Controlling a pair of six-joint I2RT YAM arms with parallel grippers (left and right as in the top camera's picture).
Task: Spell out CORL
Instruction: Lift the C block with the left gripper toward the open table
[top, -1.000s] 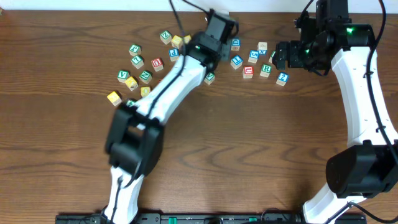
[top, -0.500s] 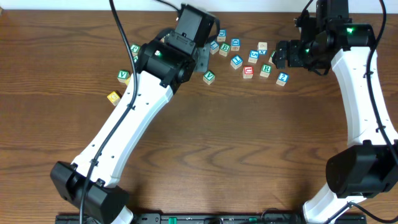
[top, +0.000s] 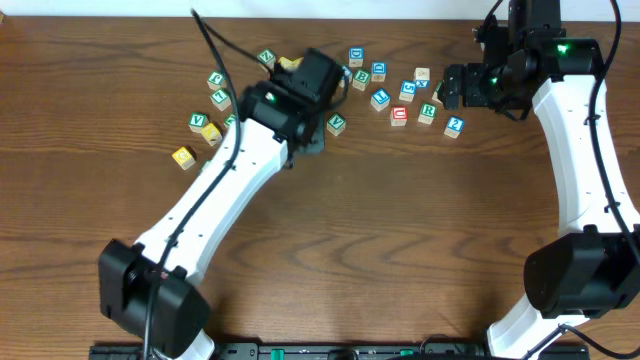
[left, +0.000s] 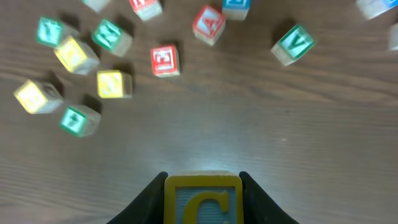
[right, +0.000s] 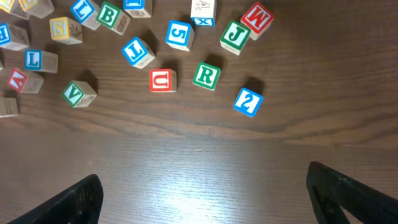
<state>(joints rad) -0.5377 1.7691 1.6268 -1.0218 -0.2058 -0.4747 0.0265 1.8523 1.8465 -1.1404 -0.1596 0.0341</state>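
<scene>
From overhead, the left arm (top: 230, 180) stretches slantwise from the near left edge of the brown wooden tabletop (top: 400, 250) up into a loose scatter of lettered cubes near the far edge. Its wrist covers the middle of that scatter. The right arm (top: 575, 130) stands at the right end of the scatter, its dark head just beside the white cube with the green R (top: 428, 112) but not touching it. In the left wrist view, the left claw (left: 202, 208) is closed part-way on the yellow-framed C cube (left: 202, 198), one dark finger pressed against each side, with the letter facing the camera. Beyond it lie blurred cubes, among them a green V cube (left: 292, 43) and a red cube (left: 165, 60). In the right wrist view, the right claw (right: 205, 190) stands wide apart and holds nothing, its two fingers at the lower corners above bare wood. The R cube sits ahead of it between a red U cube (right: 163, 80) and a blue 2 cube (right: 247, 101), and a blue L cube (right: 37, 60) lies far to the left.
</scene>
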